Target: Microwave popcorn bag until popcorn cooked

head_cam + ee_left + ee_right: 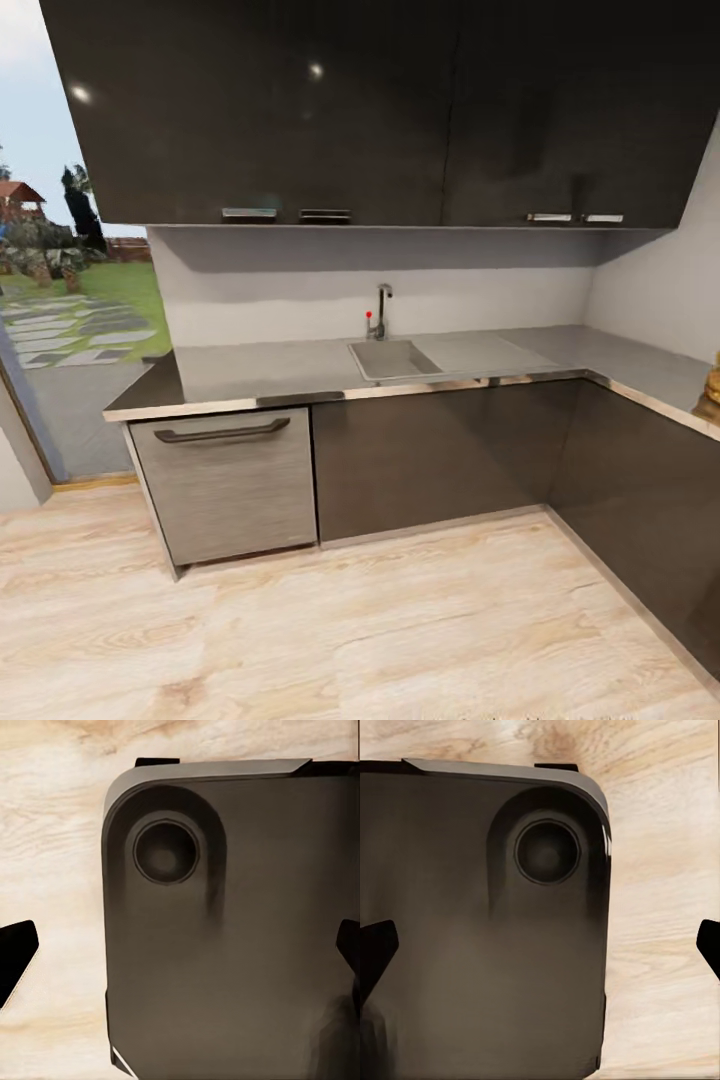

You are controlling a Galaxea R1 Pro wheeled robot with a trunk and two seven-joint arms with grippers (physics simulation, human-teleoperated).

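The grey steel countertop (280,365) runs in an L along the back wall and down the right side, over dark cabinet fronts. At the far right edge of the head view a sliver of a tan-brown crumpled thing (713,385) stands on the counter; it looks like the popcorn bag, mostly cut off. The microwave is out of view. My left gripper (184,952) hangs over my own dark base and the wood floor, its black fingertips (19,956) wide apart and open. My right gripper (544,945) hangs the same way, open, with nothing between its fingertips (376,949).
A sink (392,358) with a faucet (380,312) sits in the middle of the counter. A steel dishwasher front (228,485) stands at the left. Dark upper cabinets (380,110) hang above. A glass door (60,320) at the left looks onto a garden. Wood floor (380,630) lies ahead.
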